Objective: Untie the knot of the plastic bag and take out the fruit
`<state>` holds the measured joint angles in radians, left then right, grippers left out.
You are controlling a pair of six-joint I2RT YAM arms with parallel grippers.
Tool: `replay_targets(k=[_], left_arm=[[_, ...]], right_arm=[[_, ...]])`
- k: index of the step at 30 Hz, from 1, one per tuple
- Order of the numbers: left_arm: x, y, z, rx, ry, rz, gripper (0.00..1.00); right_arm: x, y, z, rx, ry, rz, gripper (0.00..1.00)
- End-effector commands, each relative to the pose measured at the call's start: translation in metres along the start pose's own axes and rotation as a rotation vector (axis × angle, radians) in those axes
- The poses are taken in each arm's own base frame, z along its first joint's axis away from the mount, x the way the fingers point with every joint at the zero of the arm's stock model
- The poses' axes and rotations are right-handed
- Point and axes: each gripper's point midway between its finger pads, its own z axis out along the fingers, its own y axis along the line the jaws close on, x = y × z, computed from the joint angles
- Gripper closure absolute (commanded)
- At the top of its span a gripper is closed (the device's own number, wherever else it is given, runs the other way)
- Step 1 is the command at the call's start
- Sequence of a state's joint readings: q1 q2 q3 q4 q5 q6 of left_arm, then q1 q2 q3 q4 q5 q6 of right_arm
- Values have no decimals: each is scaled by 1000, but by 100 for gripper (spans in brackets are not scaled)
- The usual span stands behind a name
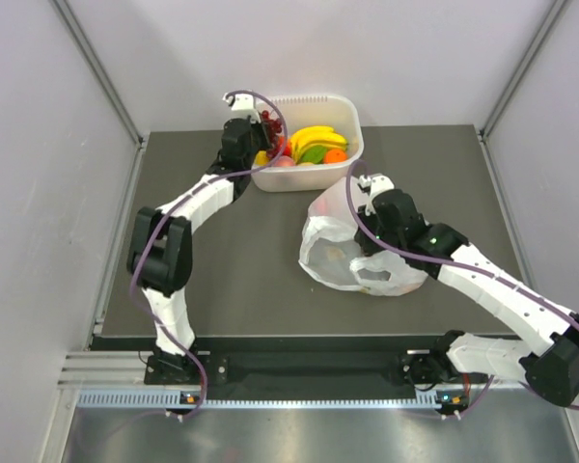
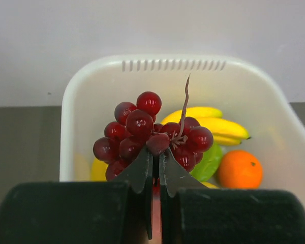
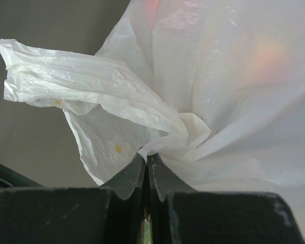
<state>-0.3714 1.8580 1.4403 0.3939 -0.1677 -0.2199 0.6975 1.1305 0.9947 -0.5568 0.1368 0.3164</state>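
Red grapes (image 2: pixel 137 134) sit pinched in the left pincer (image 2: pixel 156 157) above the tub (image 2: pixel 91 81), so taking fruit out looks in hand, while the right pincer (image 3: pixel 146 162) clamps a gathered fold of the plastic bag (image 1: pixel 343 256) lying on the worktop (image 1: pixel 251 260); the next move probably calls for dropping the grapes into the tub.

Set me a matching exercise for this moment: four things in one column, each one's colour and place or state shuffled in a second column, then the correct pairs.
Column one:
1. grape bunch
2. plastic bag
3. bananas
4. white tub

Column two:
A. white and crinkled, pinched by the right end effector
B. dark red, clamped in the left end effector
C. yellow, lying inside the white tub
D. rigid, standing at the far edge of the table

Pairs: 1-B, 2-A, 3-C, 4-D
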Motion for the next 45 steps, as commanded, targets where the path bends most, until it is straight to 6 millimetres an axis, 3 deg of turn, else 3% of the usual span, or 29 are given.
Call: replay_targets(k=[1,3,4,5,6,7,8,11,12,13,14,15,17,18,19,21,22,24,25,26,30,36,38,45], left_arm=[[-50,-18,21,85,-156,-72,100],[-34,-9,32,64,-110,-86,95],[-30,-8,34,61,-97,-94,80],[-27,-6,34,53,-84,-98,44],[-23,-4,33,43,-70,-99,24],[-27,-4,29,41,-72,-108,7],[-28,-3,25,35,-72,-111,1],[-37,0,2,20,-82,-122,1],[-41,3,-16,6,-87,-131,1],[-50,-3,-49,14,-107,-174,1],[-49,-2,-50,12,-102,-173,1],[-55,-6,-74,26,-107,-192,1],[-50,-30,-103,102,-77,-225,3],[-50,-39,-128,138,-66,-230,7],[-42,-62,-145,201,-35,-233,10],[-27,-84,-183,290,10,-221,19],[-17,-111,-204,365,46,-221,21],[3,-130,-238,458,96,-234,29],[15,-153,-259,534,134,-244,34],[31,-161,-273,569,176,-238,38],[63,-207,-331,733,277,-222,52],[102,-254,-373,886,379,-151,57],[111,-268,-374,886,392,-130,57],[138,-277,-329,705,365,-57,57]], right_arm=[[-16,9,3,-40,-63,12,100],[-16,9,3,-39,-61,15,100],[-15,9,3,-40,-61,12,100],[-15,8,3,-39,-61,13,100],[-15,8,2,-38,-63,13,100],[-16,8,2,-37,-65,14,100],[-15,7,2,-36,-61,12,100],[-16,7,1,-32,-61,9,100],[-17,7,0,-32,-64,10,100],[-17,4,-1,-19,-66,10,100],[-17,3,-1,-14,-68,10,100],[-16,2,-1,-11,-64,10,100],[-17,1,-2,-6,-65,11,100],[-17,0,-3,-1,-65,12,100],[-18,0,-4,-1,-67,12,100],[-19,-2,-7,10,-69,13,100],[-21,-3,-8,16,-72,13,100],[-23,-7,-11,35,-80,15,100],[-21,-9,-13,43,-66,8,100],[-20,-12,-14,57,-56,4,100],[-10,-17,-27,75,-5,-16,100],[26,-22,-55,43,100,-37,100],[39,-20,-62,22,142,-34,100],[63,-21,-72,6,208,-15,100]])
